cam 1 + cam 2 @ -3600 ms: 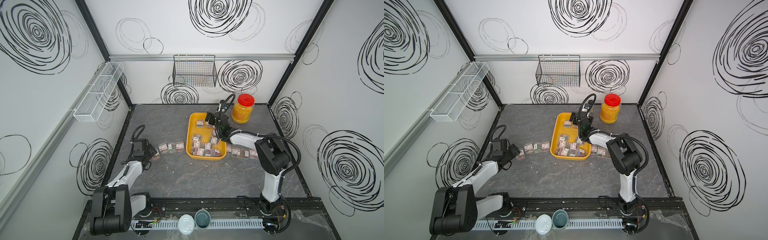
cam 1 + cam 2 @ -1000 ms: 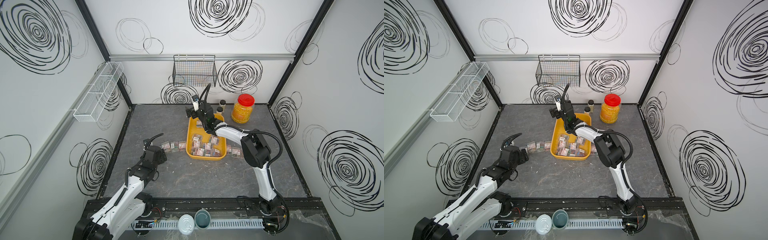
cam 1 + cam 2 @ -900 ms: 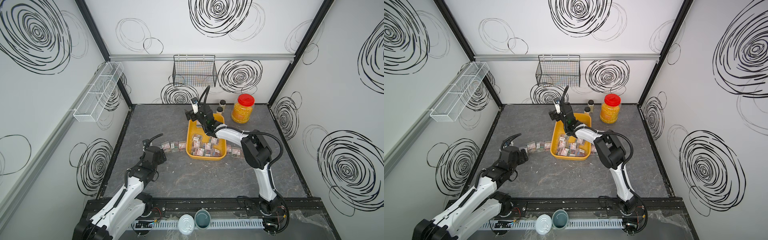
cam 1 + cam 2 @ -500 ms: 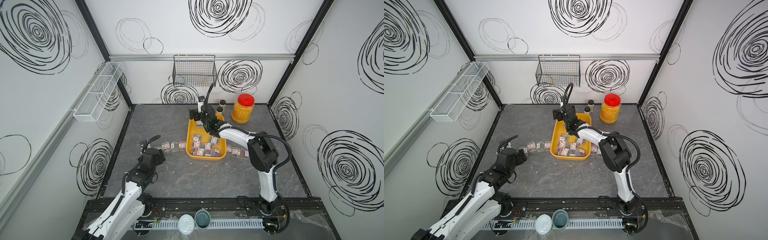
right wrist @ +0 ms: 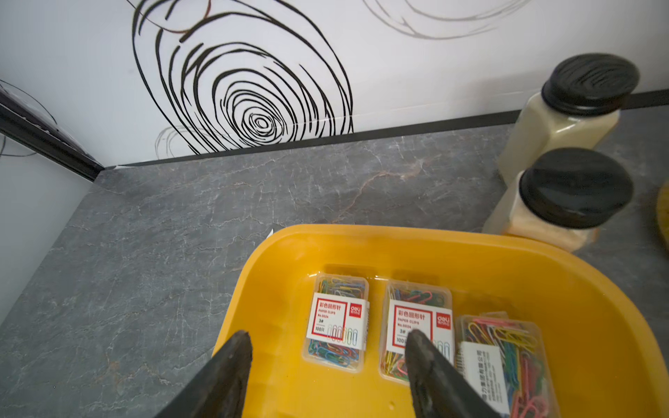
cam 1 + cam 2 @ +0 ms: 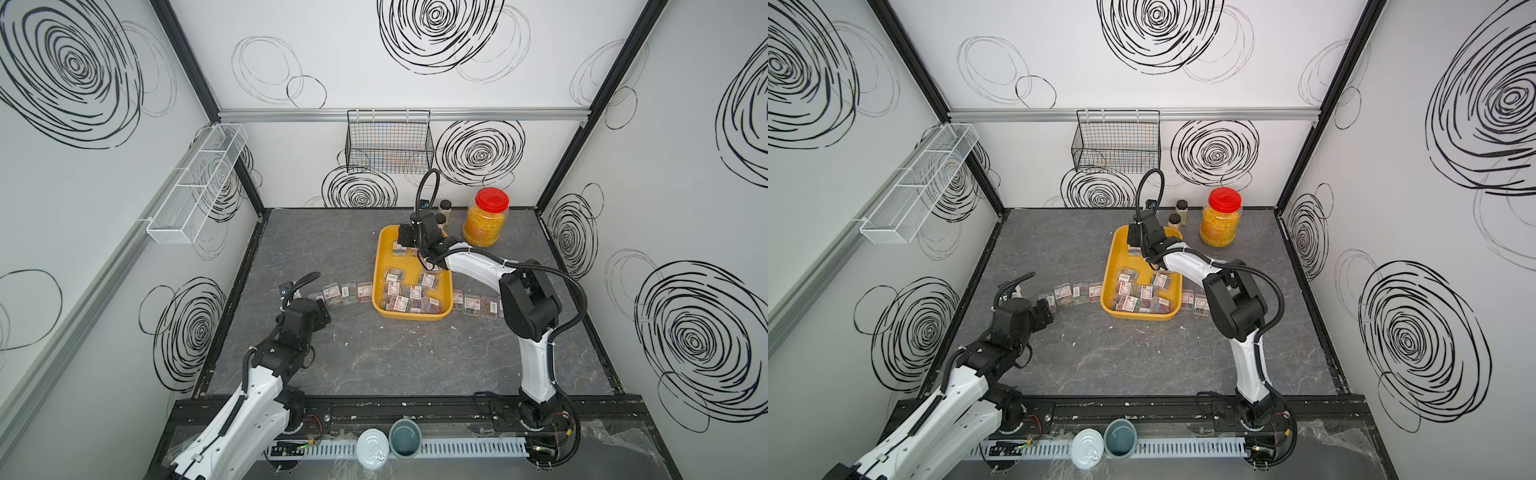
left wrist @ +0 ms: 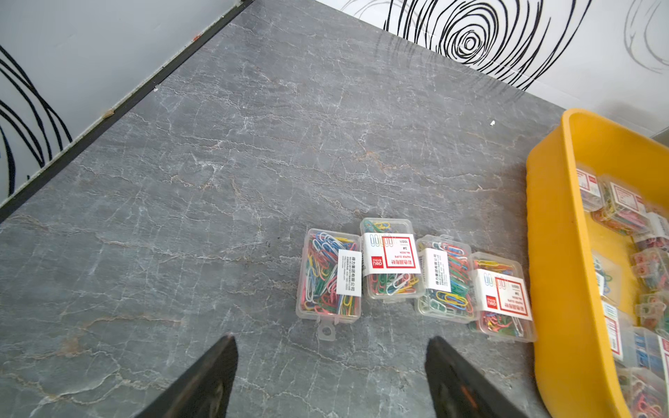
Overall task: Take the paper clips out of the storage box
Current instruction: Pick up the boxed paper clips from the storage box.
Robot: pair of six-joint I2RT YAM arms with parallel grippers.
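Nearest you, toward the left edge of the table (image 6: 395,357), your left gripper (image 7: 331,339) hangs over bare grey surface with its fingers spread wide and nothing between them. Only the 2 tips show in its wrist view. Just beyond it, 4 cases of paper clips (image 7: 416,278) lie in a touching row that ends just beside the left wall of the storage box (image 6: 411,315), the yellow tray at mid-table. A right-hand row (image 6: 473,300) of more cases lies along the tray's other side, but your right arm's elbow covers its end, so you cannot count it. The tray's near end holds a jumble of overlapping cases, too tangled to count in both top views. At the far end your right gripper (image 5: 328,332) sits low, fingers parted and pinching nothing that shows. There, 1 case lies just ahead between the tips, a 2nd sits partly behind 1 finger, and a 3rd is cut by the frame. From above, the wrist hides most of these. Past the tray's far-right corner stand 2 black-capped bottles (image 5: 564,202); whether the nearer touches the rim you cannot tell. A red-lidded jar (image 6: 485,220) stands near them.
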